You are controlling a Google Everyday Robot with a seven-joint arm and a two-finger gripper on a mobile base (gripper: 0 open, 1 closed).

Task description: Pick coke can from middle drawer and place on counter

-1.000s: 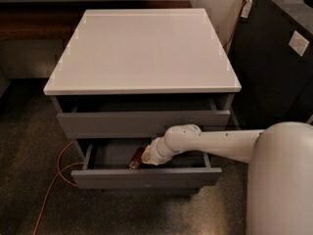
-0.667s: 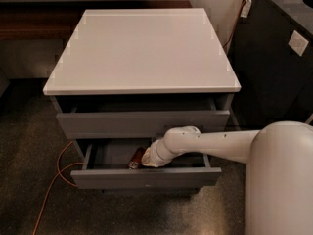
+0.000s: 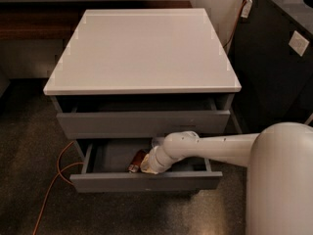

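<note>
Gripper (image 3: 146,165) sits low inside the open middle drawer (image 3: 146,181), at the end of the pale arm (image 3: 220,148) that reaches in from the right. It is down near the drawer floor, close behind the drawer's front panel and a little left of the panel's middle. Whether it is apart, together or clamped on anything cannot be told from this view (the wrist covers that part).

Just to its left lies the coke can (image 3: 136,161). The can shows as a small dark-red shape with a pale end, tilted over rather than upright. It is touching or very nearly touching the gripper; which of the two I cannot say. The can is still inside the drawer, toward the near side of the grey interior.

Above, an upper drawer (image 3: 142,124) is pulled out a shorter way, so its flat grey front overhangs the far part of the middle drawer. The white counter (image 3: 142,53) tops the cabinet, and its thin near edge stands over both drawers.

At the right, the rounded white robot body (image 3: 281,180) fills the near corner. A dark cabinet (image 3: 274,58) stands beyond it, on the far right. An orange cable (image 3: 51,190) curves across the speckled floor at the left, near the drawer's left corner.
</note>
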